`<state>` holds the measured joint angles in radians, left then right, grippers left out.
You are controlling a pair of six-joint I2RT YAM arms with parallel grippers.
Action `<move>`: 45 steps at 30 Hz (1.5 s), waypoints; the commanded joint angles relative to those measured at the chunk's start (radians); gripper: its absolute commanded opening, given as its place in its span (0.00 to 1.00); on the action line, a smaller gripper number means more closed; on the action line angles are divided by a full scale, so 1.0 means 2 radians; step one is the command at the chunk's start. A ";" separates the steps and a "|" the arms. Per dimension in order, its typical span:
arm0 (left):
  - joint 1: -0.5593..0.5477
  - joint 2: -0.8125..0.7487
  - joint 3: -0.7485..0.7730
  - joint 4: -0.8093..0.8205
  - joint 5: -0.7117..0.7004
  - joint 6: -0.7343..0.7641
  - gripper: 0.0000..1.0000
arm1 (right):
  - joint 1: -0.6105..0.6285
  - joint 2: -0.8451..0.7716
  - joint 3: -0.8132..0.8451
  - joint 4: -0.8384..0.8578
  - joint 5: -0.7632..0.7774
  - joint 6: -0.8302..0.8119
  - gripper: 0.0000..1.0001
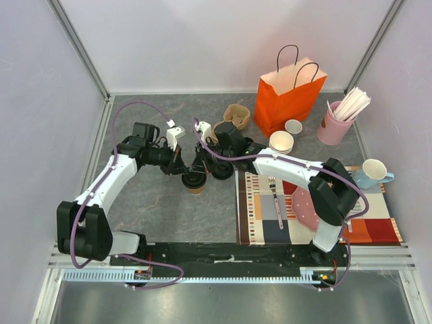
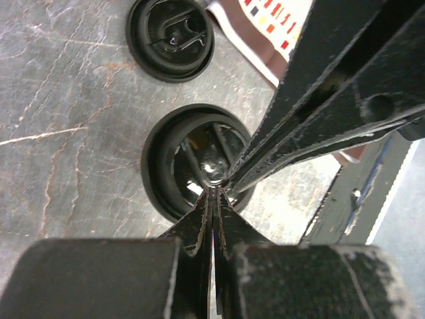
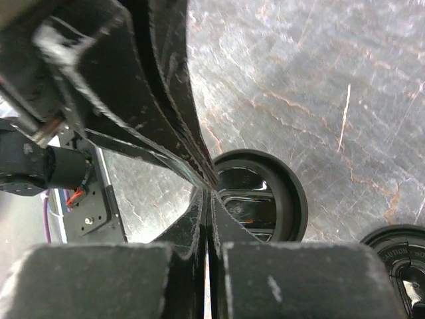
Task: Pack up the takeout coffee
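Observation:
The takeout coffee (image 1: pixel 194 182), a brown paper cup under a black lid, stands on the grey table between the two arms. Both wrist views look down on its lid (image 2: pixel 192 159) (image 3: pixel 262 199). My left gripper (image 1: pixel 186 169) (image 2: pixel 216 191) is shut, with its tips just over the lid's edge. My right gripper (image 1: pixel 203 166) (image 3: pixel 208 189) is shut too, and its tips meet the left one's over the lid. Neither holds anything between its fingers. I cannot tell whether the tips touch the lid.
A loose black lid (image 1: pixel 221 171) (image 2: pixel 170 36) (image 3: pixel 400 256) lies just right of the cup. Behind are a cardboard carrier (image 1: pixel 237 116), an orange paper bag (image 1: pixel 290 94), stacked cups (image 1: pixel 281 142) and a pink straw holder (image 1: pixel 335 126). A striped placemat (image 1: pixel 260 216) with a fork (image 1: pixel 275 197) lies right.

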<state>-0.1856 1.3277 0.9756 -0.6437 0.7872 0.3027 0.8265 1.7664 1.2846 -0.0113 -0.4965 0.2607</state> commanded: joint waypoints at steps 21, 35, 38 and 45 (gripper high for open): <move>0.003 -0.013 0.017 -0.017 0.022 0.067 0.02 | -0.010 0.017 0.055 -0.065 0.004 -0.034 0.00; 0.003 0.049 -0.035 0.030 -0.047 0.083 0.02 | -0.008 0.049 -0.010 -0.066 0.006 -0.035 0.00; 0.004 0.029 -0.032 0.029 -0.037 0.084 0.02 | -0.009 0.036 0.001 -0.073 0.012 -0.039 0.00; 0.003 -0.010 0.004 -0.002 -0.004 0.072 0.02 | -0.009 0.009 0.059 -0.103 -0.003 -0.048 0.00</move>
<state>-0.1825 1.3598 0.9283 -0.6044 0.7628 0.4210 0.8093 1.8389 1.3239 -0.1726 -0.5068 0.1944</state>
